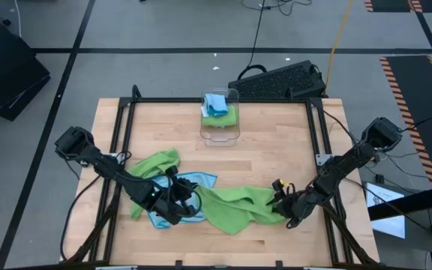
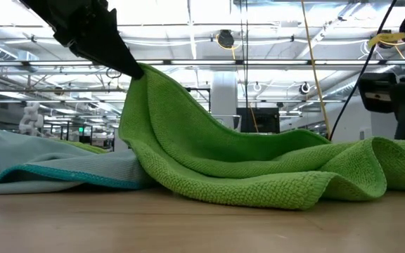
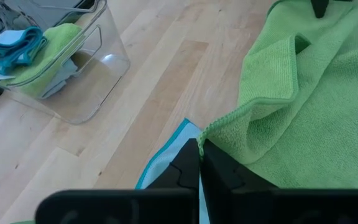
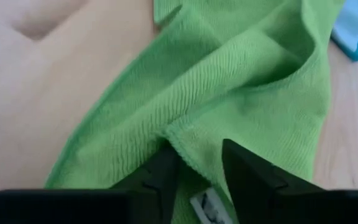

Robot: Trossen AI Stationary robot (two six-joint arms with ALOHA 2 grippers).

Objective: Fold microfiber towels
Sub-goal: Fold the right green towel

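Two pincers on one green towel point(image 1: 235, 206), long axis left-right across worktop point(image 1: 276, 150): left pincer point(image 1: 188, 204) clenched on its raised corner; right pincer point(image 4: 199, 163) straddles opposite edge, grip unclear.

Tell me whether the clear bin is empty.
No, the clear bin holds folded green and blue towels.

You're looking at robotics lab or industrial test hall: wooden worktable point(image 1: 261, 161) standing on grey concrete floor point(image 1: 163, 30), hazard-striped tape point(image 1: 407, 86) marking floor, cables point(image 1: 257, 26) trailing, ceiling trusses point(image 2: 273, 63) and strip lights running overhead.
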